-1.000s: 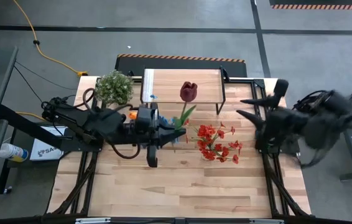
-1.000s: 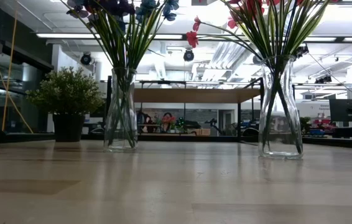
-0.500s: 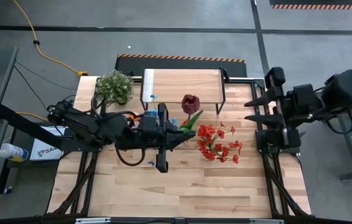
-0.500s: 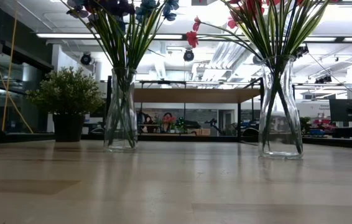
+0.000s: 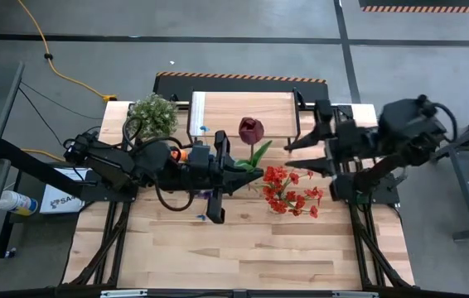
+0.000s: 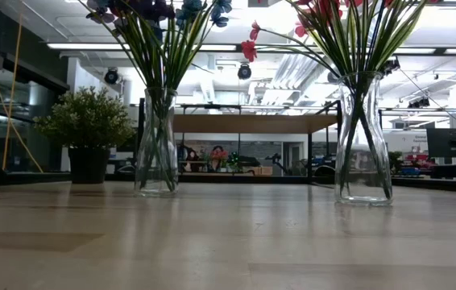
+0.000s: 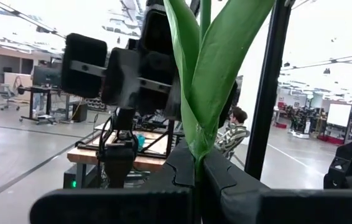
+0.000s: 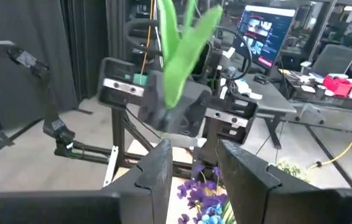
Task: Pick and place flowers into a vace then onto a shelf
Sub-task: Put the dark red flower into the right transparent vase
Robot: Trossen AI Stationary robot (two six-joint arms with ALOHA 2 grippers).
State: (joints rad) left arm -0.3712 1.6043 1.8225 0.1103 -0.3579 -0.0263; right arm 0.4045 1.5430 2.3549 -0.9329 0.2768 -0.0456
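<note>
Hiding left hand (image 5: 236, 171): tulip (image 5: 251, 130) leaves.

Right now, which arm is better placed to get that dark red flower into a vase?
The left. The left gripper is shut on the dark red flower's green stem, close beside the vase of red flowers. The right gripper is open and empty, hovering near the shelf's right end.

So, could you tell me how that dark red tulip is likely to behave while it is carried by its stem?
The tulip probably feels light, being one thin stem. Its bloom sits well beyond the left gripper, so it may sway. The broad leaves look bendy and could catch the red flowers.
</note>
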